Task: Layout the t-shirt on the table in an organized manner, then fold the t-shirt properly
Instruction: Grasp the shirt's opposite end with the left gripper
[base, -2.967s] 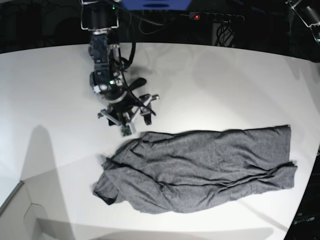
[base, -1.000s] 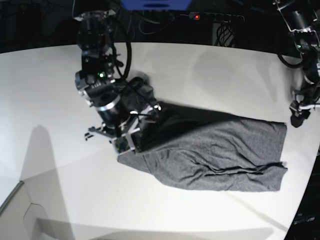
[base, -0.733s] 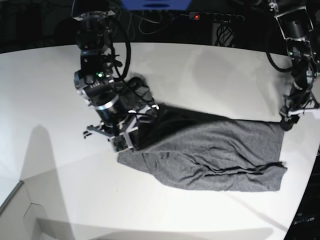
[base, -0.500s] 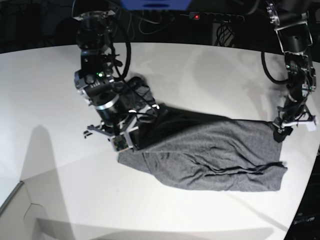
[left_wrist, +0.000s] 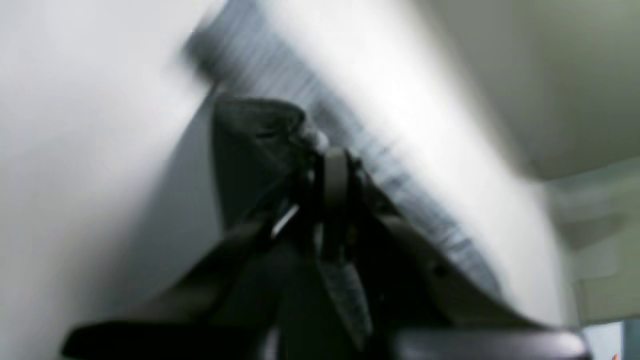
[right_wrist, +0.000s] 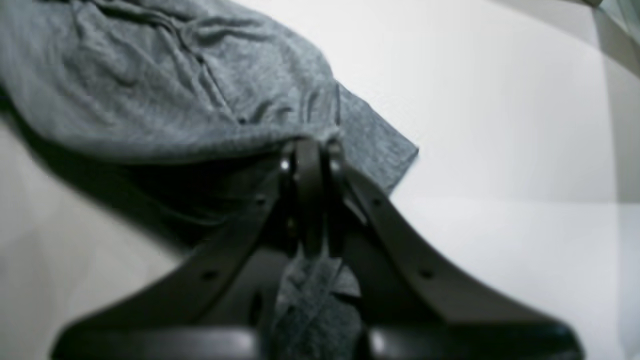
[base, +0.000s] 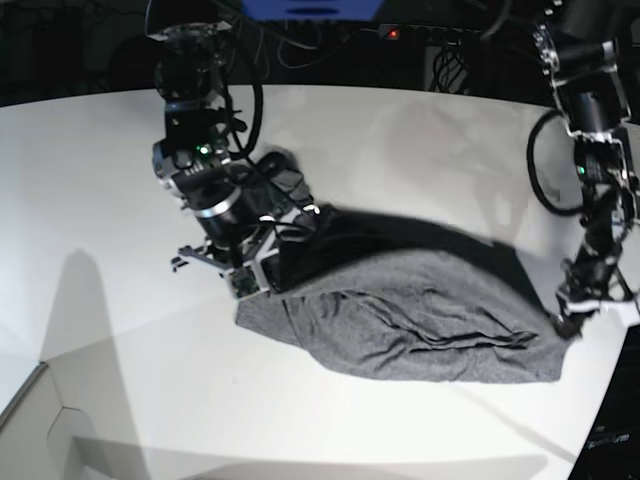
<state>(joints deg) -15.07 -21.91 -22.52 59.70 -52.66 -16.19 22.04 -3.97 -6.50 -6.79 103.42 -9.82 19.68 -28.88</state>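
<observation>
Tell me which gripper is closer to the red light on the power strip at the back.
Right. The right gripper sits left of and below the red light, shut on the t-shirt; the left gripper grips the shirt's far corner, lower still.

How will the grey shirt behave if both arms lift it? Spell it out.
The heathered dark grey knit t-shirt will probably sag between grips; it already drapes in wrinkles. It seems light, since each shut tool, right and left, holds just a pinched edge. It should slide easily over the smooth white table.
</observation>
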